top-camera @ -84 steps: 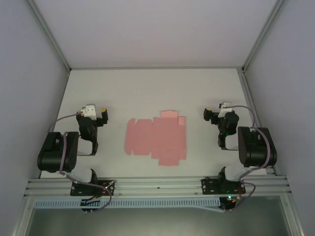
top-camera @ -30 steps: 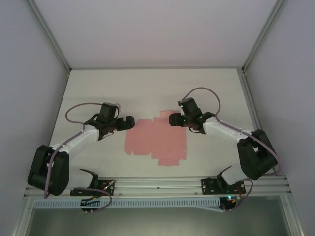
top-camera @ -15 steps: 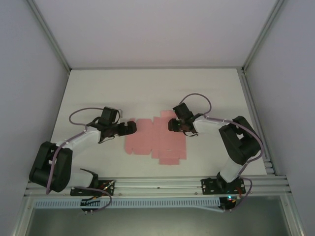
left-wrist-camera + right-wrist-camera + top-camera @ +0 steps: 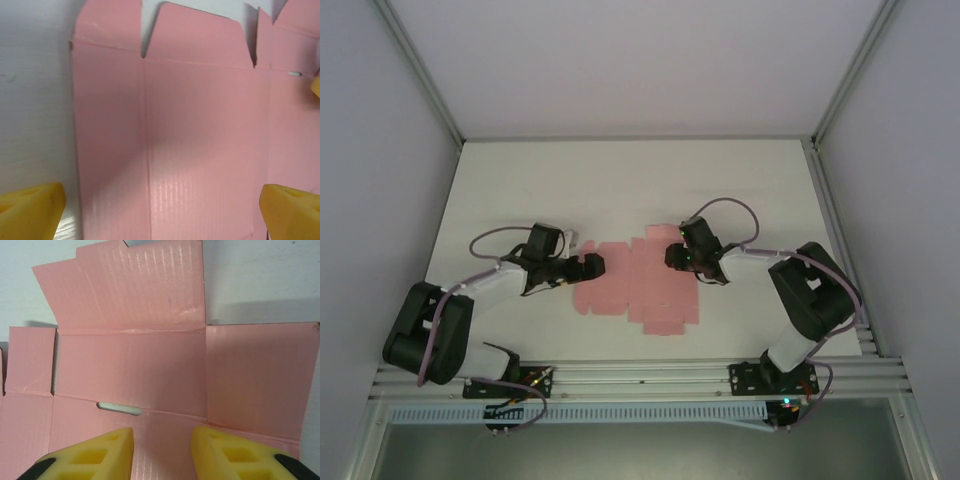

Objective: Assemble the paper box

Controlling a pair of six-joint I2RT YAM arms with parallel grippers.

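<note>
Paper box (image 4: pixel 635 285): a flat pink die-cut sheet, not folded, middle of the top view on the white table (image 4: pixel 620 180).
Step, I judge: first fold. I would come low, catch one flap only, and bend it along its crease without dragging the sheet.
Left gripper (image 4: pixel 588 266): at the sheet's left edge, spread wide, holding nothing.
Right gripper (image 4: pixel 675 255): over the upper-right flaps, a narrow gap, nothing between.

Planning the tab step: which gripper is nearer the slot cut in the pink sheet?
Right. The right gripper is just short of the slot; the left gripper is at the paper box's other end.
</note>
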